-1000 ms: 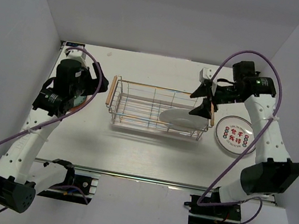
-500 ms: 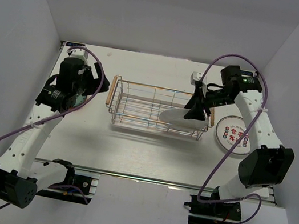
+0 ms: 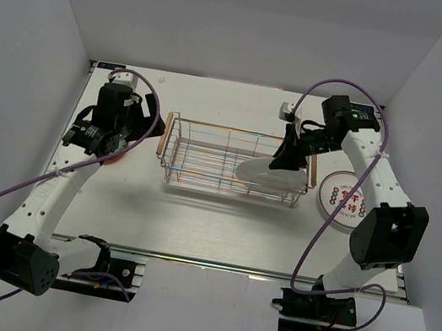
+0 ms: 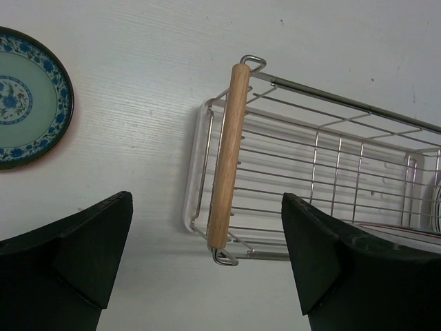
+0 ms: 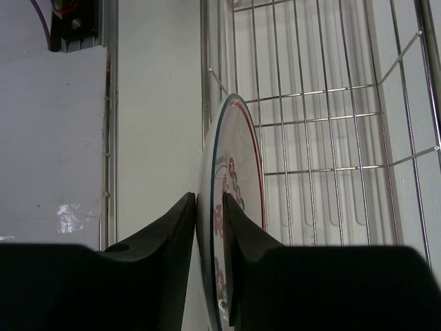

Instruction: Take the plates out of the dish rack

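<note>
Near edge of the surface (image 3: 194, 221): both arm bases, bolted well apart.

Further in, right side: round character plate (image 3: 345, 200), white with red characters. Lying flat on the surface just beside the right end of the dish rack (image 3: 205, 158), outside the wires.

Further in, left side: patterned plate (image 4: 24, 96), pale green centre with a blue patterned band. Lying flat on the surface, apart from the left end of the rack.

Centre: dish rack set with its long axis left to right, seated on a white tray (image 4: 195, 172).

Left gripper (image 4: 207, 200): jaws wide apart, holding nothing. Hovering above the surface at the rack's left wooden handle (image 4: 227, 152).

Right gripper (image 5: 209, 200): reaching down into the right end of the rack. Jaws clamped on the rim of the white plate (image 5: 238, 165), one of the fingers (image 5: 165, 241) on each face.

White plate: green rim ring with a red ring inside it. Standing on edge and tilted, inside the rack at its right end.
</note>
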